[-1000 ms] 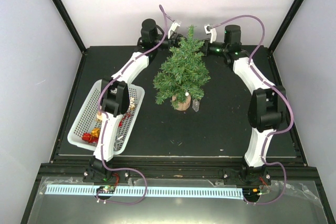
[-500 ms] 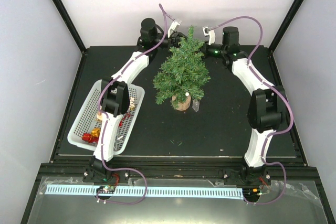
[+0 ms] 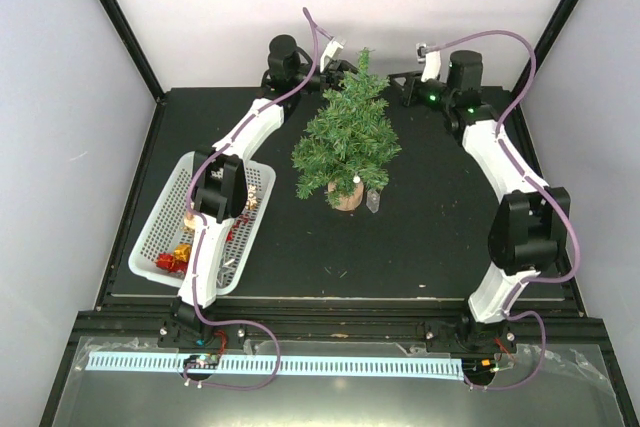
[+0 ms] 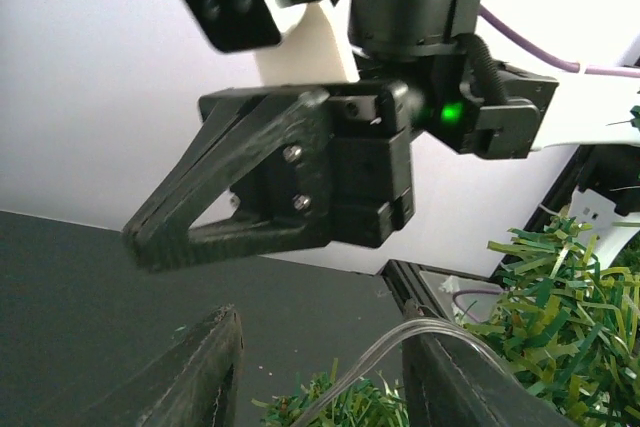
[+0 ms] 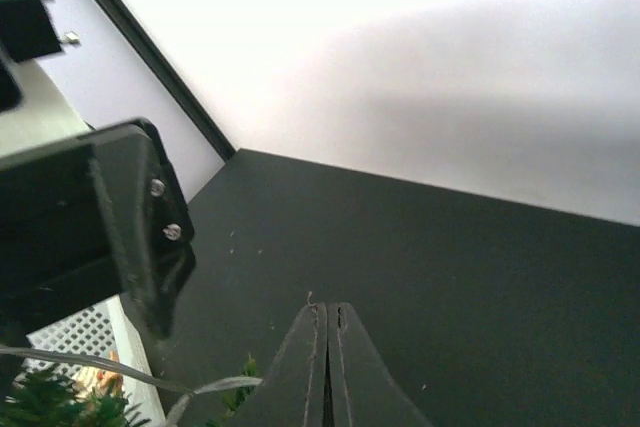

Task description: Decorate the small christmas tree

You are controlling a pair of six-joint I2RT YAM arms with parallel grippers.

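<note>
Small christmas tree (image 3: 347,137) likely light; branches soft, springy. Hold trunk above wood base (image 3: 346,197). Left claw (image 4: 320,367) apart; right claw (image 5: 327,312) together.

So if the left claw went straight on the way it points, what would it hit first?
Probably the right gripper, which sits dead ahead of the left gripper in its wrist view; the gap between them is hard to judge.

Top cam hangs high behind the arm bases at 6 o'clock, looking down on the whole matte black table (image 3: 430,227). Both wrist cams sit close in at 12 o'clock, facing each other. Left one sees the right gripper (image 4: 140,242), right one the left gripper (image 5: 150,287), and both clip the bristly dark green small christmas tree (image 4: 560,297).
</note>
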